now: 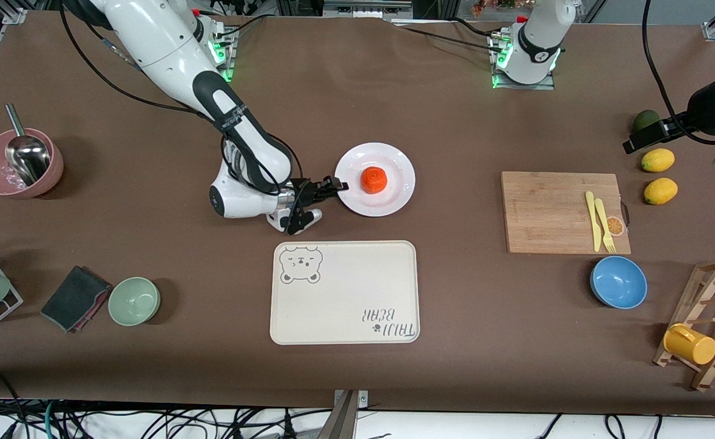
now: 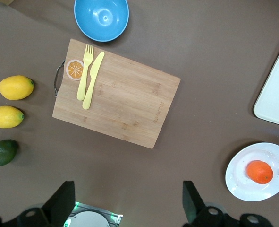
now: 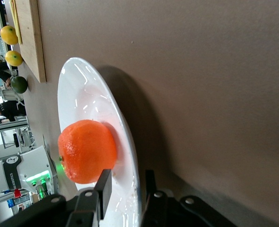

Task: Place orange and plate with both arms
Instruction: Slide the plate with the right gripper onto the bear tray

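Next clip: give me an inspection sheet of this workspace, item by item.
Surface: brown table.
Job's things: orange sits on the plate, above the bear tray.
Clutter: cutting board with fork and knife, lemons, bowls, mug rack.
Grippers: right gripper part open around the plate rim; left gripper open, waiting high over the left arm's end.
Cables: black leads by the arm bases.
Surroundings: people and equipment beyond the table.
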Available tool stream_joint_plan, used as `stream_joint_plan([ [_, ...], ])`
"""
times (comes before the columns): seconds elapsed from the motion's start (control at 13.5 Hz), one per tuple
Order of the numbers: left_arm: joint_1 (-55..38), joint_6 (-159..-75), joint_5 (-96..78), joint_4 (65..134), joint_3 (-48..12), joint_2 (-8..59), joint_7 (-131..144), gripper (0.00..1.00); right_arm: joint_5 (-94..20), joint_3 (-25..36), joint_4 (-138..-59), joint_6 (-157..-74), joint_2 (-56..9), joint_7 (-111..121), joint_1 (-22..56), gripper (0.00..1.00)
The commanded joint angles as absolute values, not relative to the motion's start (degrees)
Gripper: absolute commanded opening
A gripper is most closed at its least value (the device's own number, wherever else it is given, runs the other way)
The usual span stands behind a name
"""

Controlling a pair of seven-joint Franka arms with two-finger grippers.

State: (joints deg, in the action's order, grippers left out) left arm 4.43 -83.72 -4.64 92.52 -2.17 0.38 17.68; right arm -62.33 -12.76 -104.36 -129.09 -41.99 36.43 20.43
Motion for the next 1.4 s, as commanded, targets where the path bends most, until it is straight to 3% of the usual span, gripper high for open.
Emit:
stream_joint_plan([
  [0.0, 4.75, -82.27, -5.62, 91.05, -2.02, 0.79, 16.44, 1.00, -63.72, -13.10, -104.68, -129.73, -42.45, 37.88, 20.83, 0.34],
  [0.3, 4.75, -82.27, -5.63, 91.05, -2.28, 0.79, 16.61, 1.00, -63.63, -13.10, -104.68, -131.66, -43.24, 37.97, 22.24, 0.01],
  [0.67, 4.75, -81.91, -5.63, 91.05, -2.02, 0.79, 16.61, 1.00, -63.11, -12.83, -102.93, -130.61, -41.49, 37.09, 20.40, 0.00],
  [0.89, 4.75, -81.83, -5.71, 91.05, -2.02, 0.79, 16.61, 1.00, -62.75, -12.30, -99.33, -125.79, -41.22, 36.65, 15.23, 0.00],
  [1.18, 4.75, -81.74, -5.71, 91.23, -2.11, 0.79, 16.61, 1.00, -53.54, -11.51, -87.83, -121.73, -44.02, 22.63, 11.25, 0.00],
  [1.33, 4.75, -81.74, -5.71, 91.14, -2.11, 0.79, 16.96, 1.00, -53.17, -11.51, -78.89, -122.17, -49.01, 16.99, 11.25, 0.00],
])
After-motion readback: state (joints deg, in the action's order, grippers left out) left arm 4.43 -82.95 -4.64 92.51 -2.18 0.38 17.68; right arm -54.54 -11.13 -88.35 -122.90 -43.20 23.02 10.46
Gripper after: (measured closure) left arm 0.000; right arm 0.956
